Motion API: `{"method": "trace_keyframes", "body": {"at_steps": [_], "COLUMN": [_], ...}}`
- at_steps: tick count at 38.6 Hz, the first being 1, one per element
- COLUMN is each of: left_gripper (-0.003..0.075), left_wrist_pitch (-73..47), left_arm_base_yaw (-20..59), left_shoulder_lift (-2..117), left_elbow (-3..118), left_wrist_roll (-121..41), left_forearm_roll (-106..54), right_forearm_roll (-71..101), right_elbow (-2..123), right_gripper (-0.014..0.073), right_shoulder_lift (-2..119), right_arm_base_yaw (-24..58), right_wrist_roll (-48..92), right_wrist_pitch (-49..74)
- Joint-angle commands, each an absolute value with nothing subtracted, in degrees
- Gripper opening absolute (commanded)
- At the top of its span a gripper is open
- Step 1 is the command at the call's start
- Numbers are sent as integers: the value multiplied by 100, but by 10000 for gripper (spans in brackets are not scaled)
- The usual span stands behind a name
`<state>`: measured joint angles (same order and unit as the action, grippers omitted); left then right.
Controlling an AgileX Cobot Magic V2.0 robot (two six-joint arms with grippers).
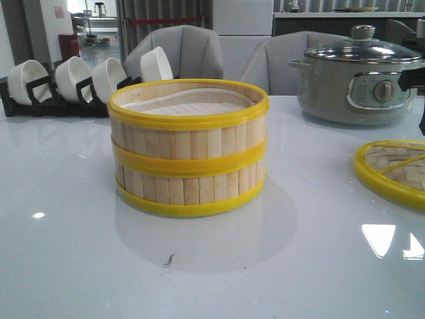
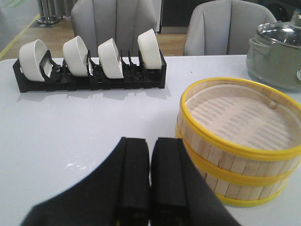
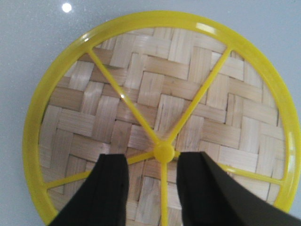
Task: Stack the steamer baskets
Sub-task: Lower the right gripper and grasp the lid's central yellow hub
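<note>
No text, label, brand, number or sign can be read on anything.

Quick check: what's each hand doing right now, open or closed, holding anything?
Left hand: closed, holding nothing, beside the stacked steamer baskets.
Right hand: open, empty, over the woven lid.

Both grippers end in matte black jaws, broad and flaring toward the wrist, with flat inner faces; a faint yellowish marking possibly sits low on the left gripper (image 2: 150, 188).
</note>
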<state>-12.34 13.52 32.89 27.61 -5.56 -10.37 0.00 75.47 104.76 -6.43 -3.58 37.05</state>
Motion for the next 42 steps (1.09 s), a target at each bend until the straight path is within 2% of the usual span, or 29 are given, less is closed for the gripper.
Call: {"method": "trace_keyframes", "body": {"at_steps": [1,21,32,42], "left_gripper": [89,89,89,89], "left_wrist_pitch": [-682,-692,-692,-692], "left_arm_base_yaw": [1338,1338,1338,1338], "left_shoulder_lift": [3289,3289,3289,3289], "left_elbow": [2928,2928,2928,2928], "left_wrist_roll": [-486,-486,-486,-486], "left_forearm_roll": [-1093,-1093,-1093,-1093], "right_forearm_roll": [-40,-40,-40,-40], "right_elbow": [7749,7749,7749,7749], "right_gripper": [369,367,247,243], "right_shoulder_lift": [10306,10493,10493,10497], "right_arm_base_yaw": [-683,-721,-771,-771], "right_wrist_roll": [-289,-289,-289,-289], "right_wrist_pitch": [3547,3341,3340,3268]}}
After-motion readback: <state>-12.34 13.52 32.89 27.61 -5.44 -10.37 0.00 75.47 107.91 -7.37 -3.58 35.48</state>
